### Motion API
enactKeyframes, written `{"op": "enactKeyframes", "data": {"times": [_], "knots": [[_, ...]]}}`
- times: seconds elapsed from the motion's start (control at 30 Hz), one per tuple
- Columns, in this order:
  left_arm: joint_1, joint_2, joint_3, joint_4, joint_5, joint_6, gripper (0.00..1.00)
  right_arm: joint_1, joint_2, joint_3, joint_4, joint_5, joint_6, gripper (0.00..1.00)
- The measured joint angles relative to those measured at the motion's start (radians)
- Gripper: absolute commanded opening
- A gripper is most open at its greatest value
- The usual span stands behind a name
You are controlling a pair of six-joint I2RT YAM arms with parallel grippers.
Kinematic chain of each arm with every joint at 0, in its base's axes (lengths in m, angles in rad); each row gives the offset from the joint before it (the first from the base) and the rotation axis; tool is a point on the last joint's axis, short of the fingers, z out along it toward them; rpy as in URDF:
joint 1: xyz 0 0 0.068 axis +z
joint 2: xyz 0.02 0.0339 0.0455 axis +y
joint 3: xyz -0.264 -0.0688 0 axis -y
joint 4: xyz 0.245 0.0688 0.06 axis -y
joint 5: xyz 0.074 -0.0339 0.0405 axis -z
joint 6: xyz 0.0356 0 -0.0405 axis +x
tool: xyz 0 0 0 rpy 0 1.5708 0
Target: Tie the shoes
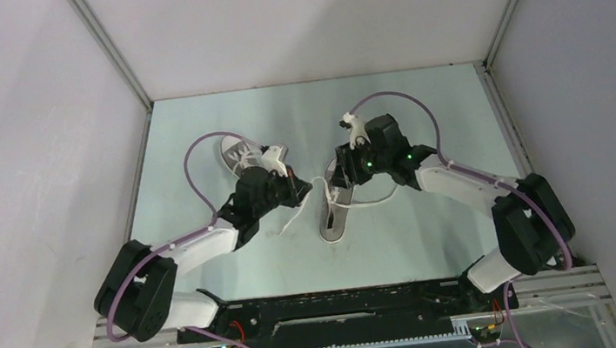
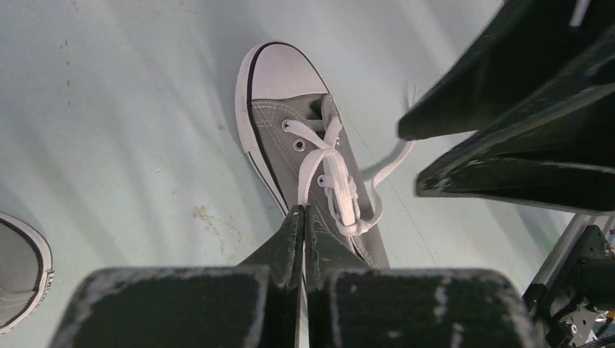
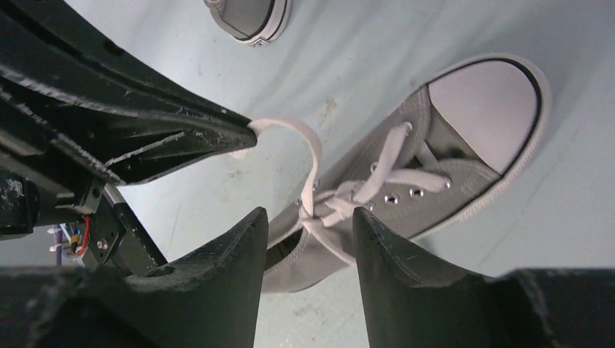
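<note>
**Item 1. Near shoe** (image 1: 331,222): grey canvas with a white toe cap and white sole. It sits about the middle of the table (image 1: 420,109). In the top view its length runs roughly along the 6-to-12 line.

**Item 2. Lace** (image 3: 310,145): white and flat, crossed through the eyelets and loosely gathered over the tongue. One strand rises in an arc from the eyelets to the left gripper's tip. Another strand trails onto the table beside the shoe.

**Item 3. Left gripper** (image 1: 298,190): at 9 o'clock of the near shoe, just beside it. Its fingers are pressed together, pinching the lace.

**Item 4. Right gripper** (image 3: 308,228): over the far end of the near shoe, at about 12 o'clock of the shoe's middle in the top view. Its jaws stand parted above the gathered lace, with nothing clamped between them. Whether a pad touches the lace cannot be told.

**Item 5. Far shoe** (image 1: 238,152): of the same make, at 10 o'clock from the table's middle. It lies apart from the near shoe and is partly hidden by the left arm.
</note>
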Motion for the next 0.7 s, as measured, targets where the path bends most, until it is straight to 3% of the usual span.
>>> {"op": "enactKeyframes", "data": {"times": [0.4,0.7], "knots": [[-0.002,0.054,0.014,0.038,0.0,-0.002,0.0,0.0,0.196,0.092,0.027,-0.098,-0.051,0.45],[-0.002,0.059,0.017,0.044,0.004,-0.003,0.0,0.0,0.239,0.125,0.06,-0.1,-0.043,0.33]]}}
